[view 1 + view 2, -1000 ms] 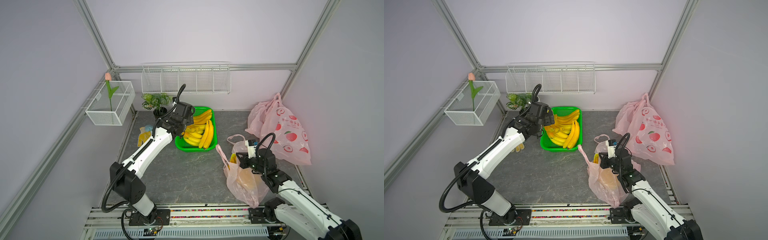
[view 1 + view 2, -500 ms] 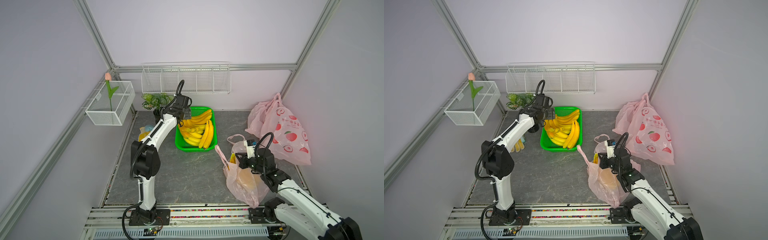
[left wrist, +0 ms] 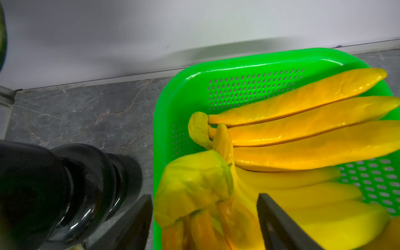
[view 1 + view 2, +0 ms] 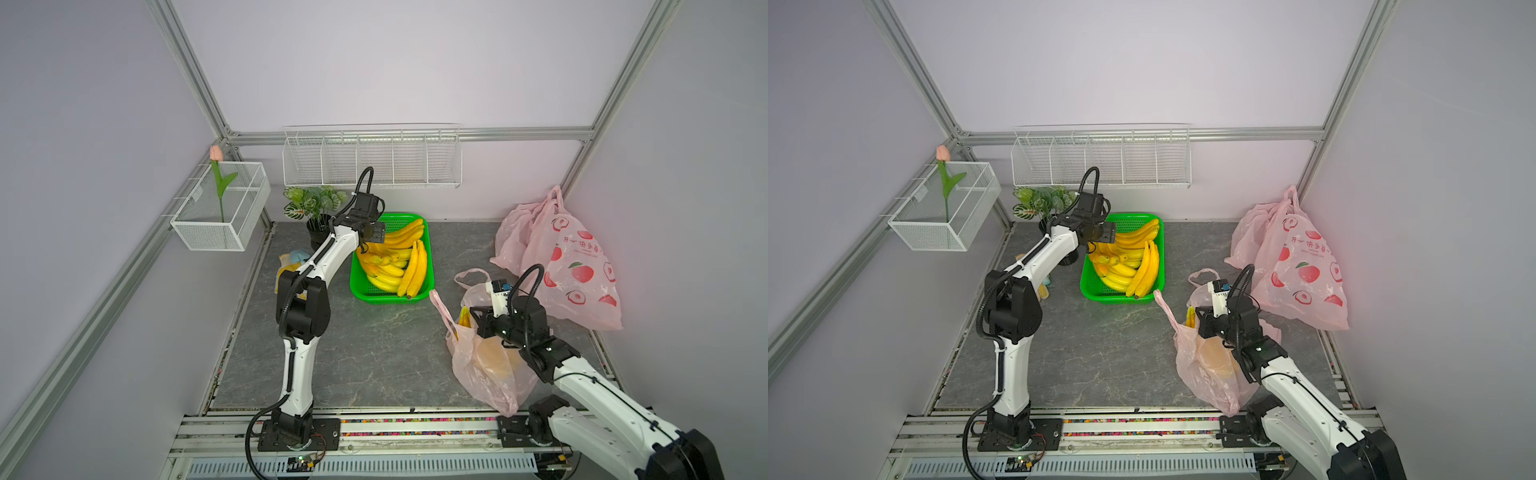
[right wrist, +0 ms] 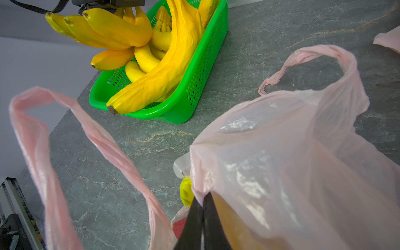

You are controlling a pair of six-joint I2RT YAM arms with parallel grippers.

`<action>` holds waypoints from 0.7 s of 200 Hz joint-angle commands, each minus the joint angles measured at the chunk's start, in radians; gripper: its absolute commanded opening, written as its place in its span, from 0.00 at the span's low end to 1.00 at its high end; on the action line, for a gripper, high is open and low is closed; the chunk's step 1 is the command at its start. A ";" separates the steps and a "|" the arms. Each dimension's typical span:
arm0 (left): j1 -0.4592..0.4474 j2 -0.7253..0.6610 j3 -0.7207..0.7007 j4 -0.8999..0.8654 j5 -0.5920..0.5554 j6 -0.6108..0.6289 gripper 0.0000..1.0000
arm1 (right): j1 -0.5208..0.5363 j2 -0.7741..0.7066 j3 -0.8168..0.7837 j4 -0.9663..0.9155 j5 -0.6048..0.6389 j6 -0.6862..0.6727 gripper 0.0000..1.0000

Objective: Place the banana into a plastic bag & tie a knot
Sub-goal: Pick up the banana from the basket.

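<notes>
Several yellow banana bunches (image 4: 409, 266) (image 4: 1142, 266) fill a green basket (image 4: 390, 297) (image 4: 1121, 298) (image 3: 238, 65) (image 5: 173, 112). My left gripper (image 4: 365, 248) (image 4: 1096, 247) (image 3: 204, 195) hangs over the basket's back left corner. It is open, its fingers on either side of one bunch's greenish crown (image 3: 194, 184). My right gripper (image 4: 473, 313) (image 4: 1198, 311) (image 5: 203, 197) is shut on the rim of a pink plastic bag (image 4: 486, 374) (image 4: 1204, 370) (image 5: 292, 151). A banana (image 4: 464, 318) (image 4: 1190, 318) (image 5: 186, 191) shows at the bag's mouth. One bag handle (image 4: 442, 307) (image 5: 32, 140) sticks out loose.
A second pink bag with peach prints (image 4: 573, 266) (image 4: 1304, 266) lies at the back right. A potted plant (image 4: 316, 203) in a black pot (image 3: 65, 184) stands close beside the basket. A wire shelf (image 4: 374, 162) hangs on the back wall, a wire basket (image 4: 220, 208) on the left wall.
The left arm has swung its elbow forward and down, and its gripper has come down over the basket's back left corner with the jaws narrowing round a bunch's crown. The right arm and bag are still.
</notes>
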 commanded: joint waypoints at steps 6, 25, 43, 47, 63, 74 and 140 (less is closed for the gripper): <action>0.021 -0.005 -0.009 0.044 0.060 0.029 0.70 | 0.007 0.009 0.020 0.011 -0.018 -0.018 0.06; 0.022 -0.016 -0.026 0.062 0.056 0.028 0.60 | 0.008 0.009 0.022 0.007 -0.018 -0.018 0.06; 0.024 -0.022 -0.030 0.065 0.042 0.018 0.52 | 0.009 0.009 0.026 0.007 -0.018 -0.019 0.07; 0.025 -0.024 -0.032 0.068 0.039 0.016 0.50 | 0.009 0.008 0.027 0.005 -0.018 -0.019 0.07; 0.024 -0.034 -0.038 0.075 0.026 0.004 0.41 | 0.008 0.008 0.034 0.000 -0.021 -0.018 0.06; 0.025 -0.044 -0.036 0.065 0.018 -0.014 0.35 | 0.009 0.009 0.042 -0.005 -0.024 -0.019 0.07; 0.024 -0.202 -0.177 0.145 -0.138 -0.183 0.00 | 0.046 0.062 0.153 -0.102 -0.014 -0.063 0.07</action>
